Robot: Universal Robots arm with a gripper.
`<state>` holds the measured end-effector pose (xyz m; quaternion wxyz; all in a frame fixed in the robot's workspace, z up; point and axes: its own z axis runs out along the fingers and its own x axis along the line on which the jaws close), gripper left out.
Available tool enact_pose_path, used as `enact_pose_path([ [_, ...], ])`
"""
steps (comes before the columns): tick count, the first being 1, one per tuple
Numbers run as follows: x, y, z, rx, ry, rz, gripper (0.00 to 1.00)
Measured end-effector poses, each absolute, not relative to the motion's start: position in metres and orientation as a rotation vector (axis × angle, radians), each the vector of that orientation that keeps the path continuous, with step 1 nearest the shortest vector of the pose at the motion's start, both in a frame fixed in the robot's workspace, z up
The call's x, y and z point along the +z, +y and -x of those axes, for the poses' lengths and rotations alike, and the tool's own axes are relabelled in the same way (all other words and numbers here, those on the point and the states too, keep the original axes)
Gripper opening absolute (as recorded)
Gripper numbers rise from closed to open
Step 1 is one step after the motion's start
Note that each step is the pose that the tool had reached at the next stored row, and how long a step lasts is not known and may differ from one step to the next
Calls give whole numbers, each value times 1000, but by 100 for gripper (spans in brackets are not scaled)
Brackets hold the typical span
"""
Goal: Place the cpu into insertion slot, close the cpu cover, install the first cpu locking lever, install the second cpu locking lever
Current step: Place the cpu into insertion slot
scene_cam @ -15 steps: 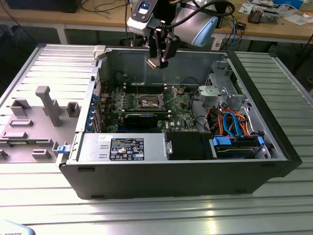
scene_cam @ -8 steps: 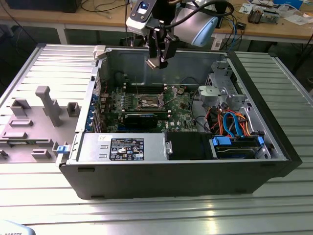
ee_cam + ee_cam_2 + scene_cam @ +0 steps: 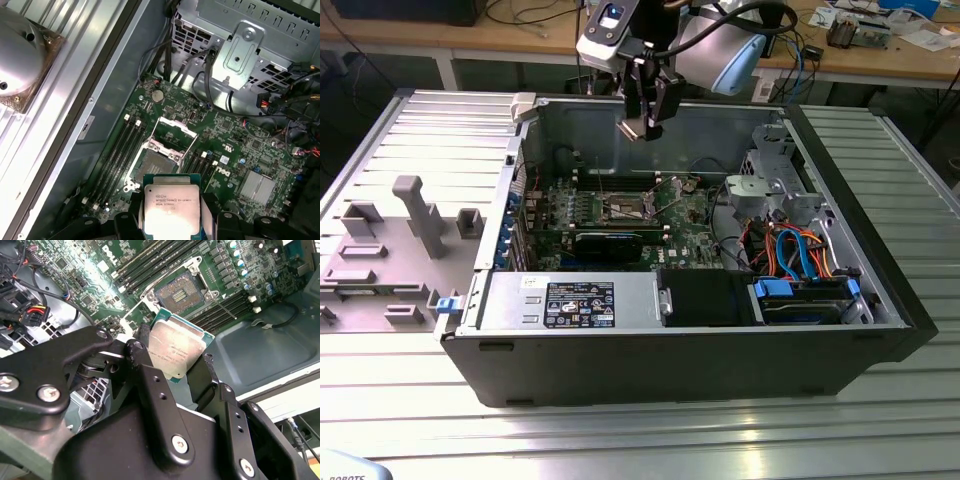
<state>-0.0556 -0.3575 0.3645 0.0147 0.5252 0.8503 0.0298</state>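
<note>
**CPU held above open socket**

1. Gripper (image 3: 640,128) (image 3: 175,347) (image 3: 172,222): black two-finger unit. The fingers are closed to the chip's width, one against each of two opposite edges.
2. Cpu (image 3: 631,130) (image 3: 176,352) (image 3: 171,210): flat square chip clamped between the fingers. Its silver-grey metal top faces both wrist cameras, and a green border shows at its edges. It hangs in the air, touching nothing but the fingers.
3. Insertion slot (image 3: 623,208) (image 3: 182,292) (image 3: 152,162): square socket well below the gripper and just ahead of the held chip in both wrist views. Its dark contact field is exposed inside a silver rim.
4. Cpu cover (image 3: 176,126): thin silver frame swung up on the far side of the socket from the gripper, with the board visible through its window.
5. Memory slots (image 3: 117,150): long black rows flanking the socket on both sides.
6. Circuit board (image 3: 235,150): green, carrying the socket and lying flat beneath the gripper.
7. Drive cage (image 3: 245,45): perforated grey metal past the board's far end, with dark cables running down from it.
8. Computer case (image 3: 670,370): black, open side up, enclosing all of the above.
9. Table (image 3: 640,440): ribbed metal, bearing the case.
</note>
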Motion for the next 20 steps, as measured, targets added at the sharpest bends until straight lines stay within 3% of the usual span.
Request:
enact_pose_path([
  [20,364,-358,56,87,2586,-1724,54],
])
